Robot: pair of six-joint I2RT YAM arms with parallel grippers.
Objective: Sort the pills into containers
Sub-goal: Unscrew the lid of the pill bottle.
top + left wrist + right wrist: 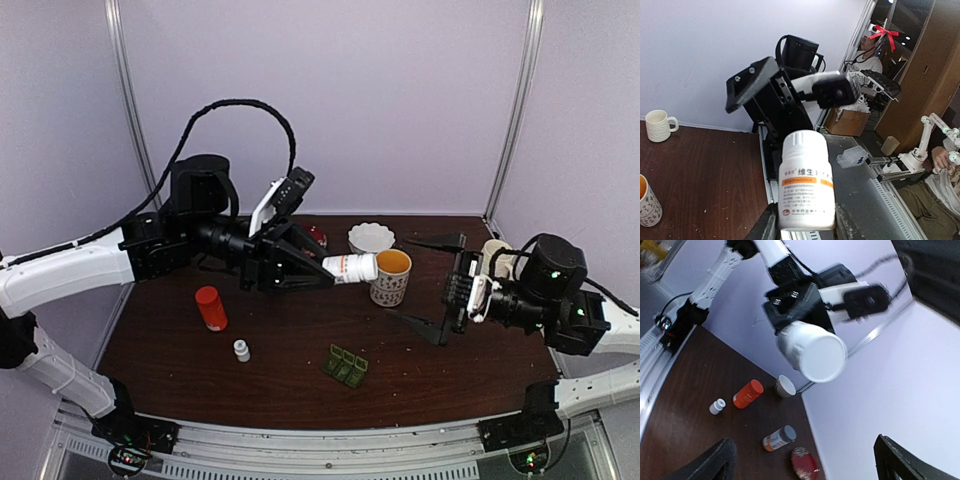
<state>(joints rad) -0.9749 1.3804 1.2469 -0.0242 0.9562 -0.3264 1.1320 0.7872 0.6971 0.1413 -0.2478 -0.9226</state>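
Top view alone is showing the green pill box (345, 365), lids up; left claw (328, 268) is clutching a bottle (354, 267), right claw (430, 285) gaping empty.

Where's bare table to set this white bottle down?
Free: between the small white bottle and the pill box, and the table right of the pill box. Crowded at the back around the mug, white bowl and held bottle.

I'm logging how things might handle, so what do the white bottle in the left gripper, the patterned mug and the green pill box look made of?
The white bottle: likely plastic, smooth, semi-matte, with a printed label. The patterned mug: probably glazed ceramic, thick rim, orange inside. The green pill box: seemingly moulded plastic, dull; too small to confirm.
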